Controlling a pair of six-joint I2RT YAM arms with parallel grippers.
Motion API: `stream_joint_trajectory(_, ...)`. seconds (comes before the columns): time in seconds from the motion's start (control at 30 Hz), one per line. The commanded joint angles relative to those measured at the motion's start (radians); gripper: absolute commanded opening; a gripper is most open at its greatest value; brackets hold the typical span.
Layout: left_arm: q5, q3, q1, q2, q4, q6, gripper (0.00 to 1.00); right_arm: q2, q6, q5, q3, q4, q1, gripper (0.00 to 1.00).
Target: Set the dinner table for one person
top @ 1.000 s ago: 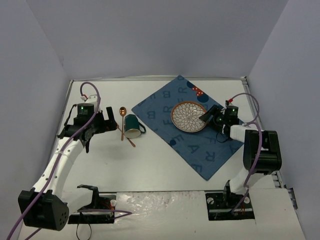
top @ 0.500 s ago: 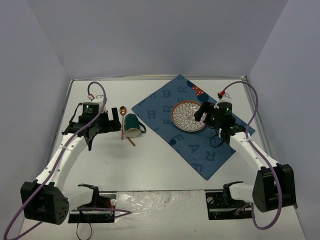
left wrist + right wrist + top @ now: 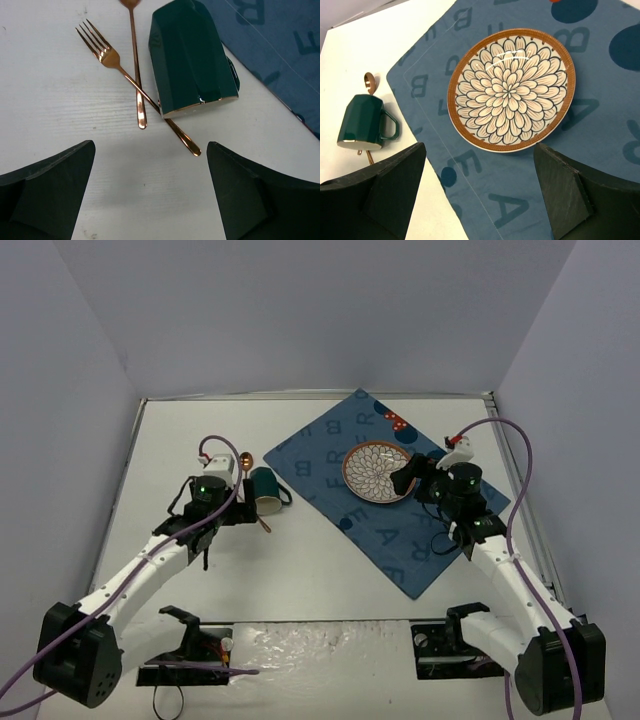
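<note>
Okay, quick status from me. My left gripper (image 3: 150,167) is spread wide with nothing in it, hovering over the dinner table (image 3: 50,105), that big white surface right under my fingers. Just ahead of those jaws lies a green mug (image 3: 192,55) on its side. Its gold-edged mouth points back at me and it sits a bit toward my right finger. Its handle is on the far side from the cutlery, toward the blue mat (image 3: 280,55).

A copper fork (image 3: 107,52) and a copper spoon (image 3: 136,65) are also ahead, more or less in line with the gap between my fingers. Their handles cross each other, and the fork's handle runs diagonally right past the mug's rim. I honestly can't tell which one is on top at the crossing, or if the fork actually touches the mug. The tip of the fork handle is the closest thing to my jaws, but nothing is between them.

My right gripper (image 3: 480,165) is spread wide too, holding nothing. Straight ahead, pretty much centred between those fingers, sits the flower-patterned plate (image 3: 511,90) with the brown rim. It rests flat on the mat, which has letters printed all over it. From that wrist, the mug is well off past my left finger, on the bare table beside the mat's edge.
</note>
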Motion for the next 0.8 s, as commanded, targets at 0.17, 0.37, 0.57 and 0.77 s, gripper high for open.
stream_joint_trajectory(0.17,-0.198,-0.099,-0.092,0.078,0.379,-0.020,0.79,-0.011,-0.010,-0.131,-0.024,0.098,0.005,0.86)
stream_joint_trajectory(0.37,-0.223,-0.107,-0.093,0.144,0.483,0.020,0.69,-0.004,-0.002,-0.179,-0.026,0.112,0.005,0.86)
stream_joint_trajectory(0.57,-0.199,-0.081,-0.093,0.241,0.544,0.043,0.63,0.010,0.005,-0.199,-0.029,0.116,0.004,0.86)
stream_joint_trajectory(0.77,-0.192,-0.076,-0.093,0.300,0.591,0.044,0.59,0.008,0.016,-0.199,-0.036,0.122,0.005,0.86)
